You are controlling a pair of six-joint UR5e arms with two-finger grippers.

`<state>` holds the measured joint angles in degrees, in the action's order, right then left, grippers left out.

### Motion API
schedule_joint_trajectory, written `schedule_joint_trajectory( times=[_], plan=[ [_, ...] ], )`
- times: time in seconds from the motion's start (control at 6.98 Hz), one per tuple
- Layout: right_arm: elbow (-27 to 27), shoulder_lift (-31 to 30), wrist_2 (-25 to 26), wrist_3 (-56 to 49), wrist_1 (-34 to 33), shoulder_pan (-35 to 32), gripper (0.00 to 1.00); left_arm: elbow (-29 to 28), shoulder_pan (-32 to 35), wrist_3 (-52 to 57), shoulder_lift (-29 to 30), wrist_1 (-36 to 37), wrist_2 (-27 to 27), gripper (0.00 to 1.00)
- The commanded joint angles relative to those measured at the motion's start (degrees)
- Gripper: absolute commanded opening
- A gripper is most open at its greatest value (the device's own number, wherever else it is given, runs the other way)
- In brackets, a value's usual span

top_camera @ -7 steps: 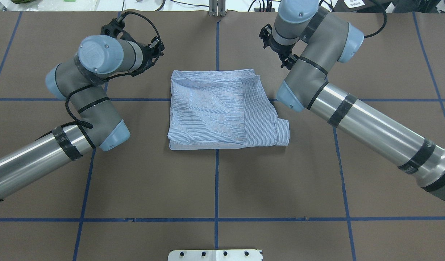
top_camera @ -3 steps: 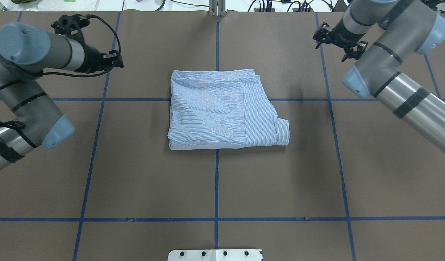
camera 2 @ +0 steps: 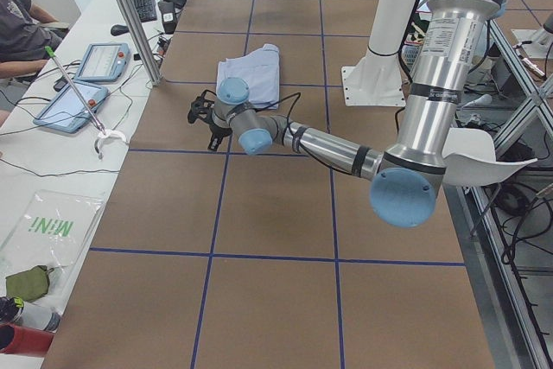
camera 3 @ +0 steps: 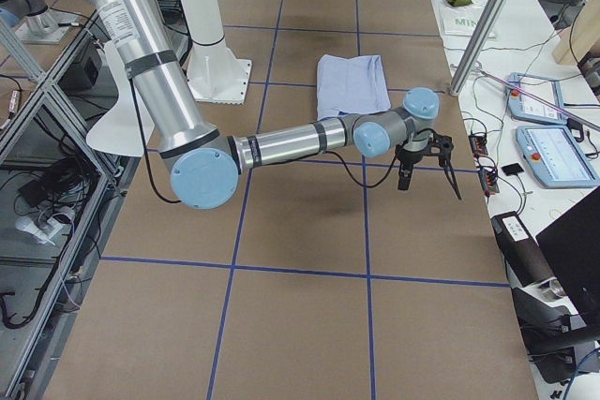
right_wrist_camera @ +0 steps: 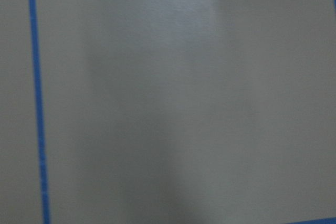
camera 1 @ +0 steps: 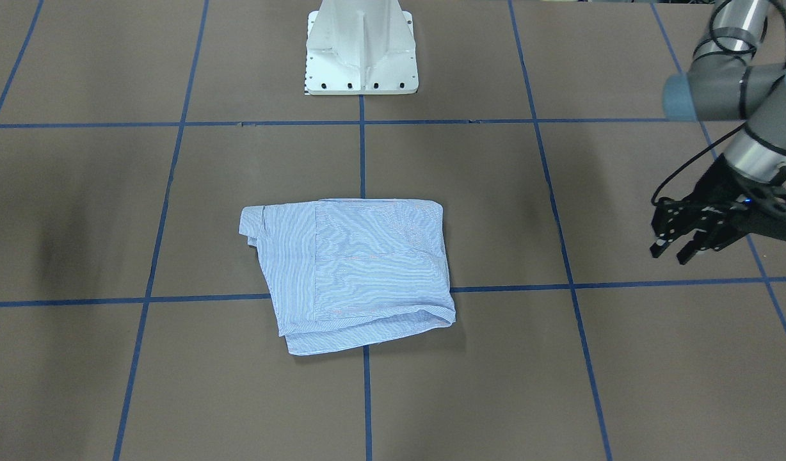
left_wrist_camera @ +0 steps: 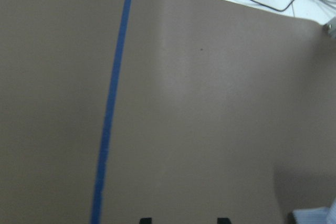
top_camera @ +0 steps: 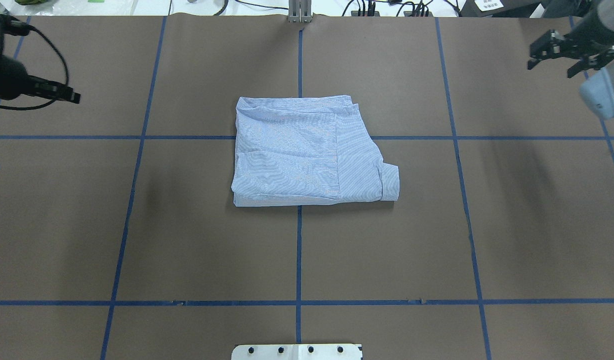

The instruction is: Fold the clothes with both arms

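The light blue striped shirt (top_camera: 307, 150) lies folded into a compact rectangle at the table's middle, with a cuff sticking out at its near right corner; it also shows in the front view (camera 1: 348, 269). My left gripper (top_camera: 69, 94) hovers far to the shirt's left, open and empty (camera 1: 669, 251). Its two fingertips (left_wrist_camera: 146, 220) stand apart over bare table, and a shirt corner (left_wrist_camera: 315, 216) shows at that view's edge. My right gripper (top_camera: 552, 67) is at the far right, open and empty, well clear of the shirt (camera 3: 428, 183).
The white pedestal base (camera 1: 361, 51) stands at the robot's side of the brown table (top_camera: 307, 250), which is marked with blue tape lines. Beyond the far edge are aluminium posts (camera 2: 130, 15), tablets (camera 2: 99, 60), cables and a seated operator (camera 2: 17, 23).
Both arms have swung outward from beside the shirt to the table's left and right sides. The shirt has not moved.
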<state>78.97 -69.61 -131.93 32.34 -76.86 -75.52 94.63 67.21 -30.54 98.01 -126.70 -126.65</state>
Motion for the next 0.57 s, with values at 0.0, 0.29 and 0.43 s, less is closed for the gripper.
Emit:
schedule_joint_trajectory(
  times=[0.0,0.29,0.43],
  plan=[
    [0.5,-5.1,-1.5,-23.1,-6.7,-8.0,1.0,0.7,11.1,21.5,-4.1,6.8,-7.5,0.52],
    [4.6,-8.5,-1.4,-31.6,-13.0,-12.1,1.0,-0.7,19.2,37.8,-3.6,17.7,-7.3,0.54],
    [10.3,-14.3,-0.5,-31.8,-13.0,-12.5,1.0,-0.6,20.3,38.2,-3.2,21.9,-7.3,0.55]
  ],
)
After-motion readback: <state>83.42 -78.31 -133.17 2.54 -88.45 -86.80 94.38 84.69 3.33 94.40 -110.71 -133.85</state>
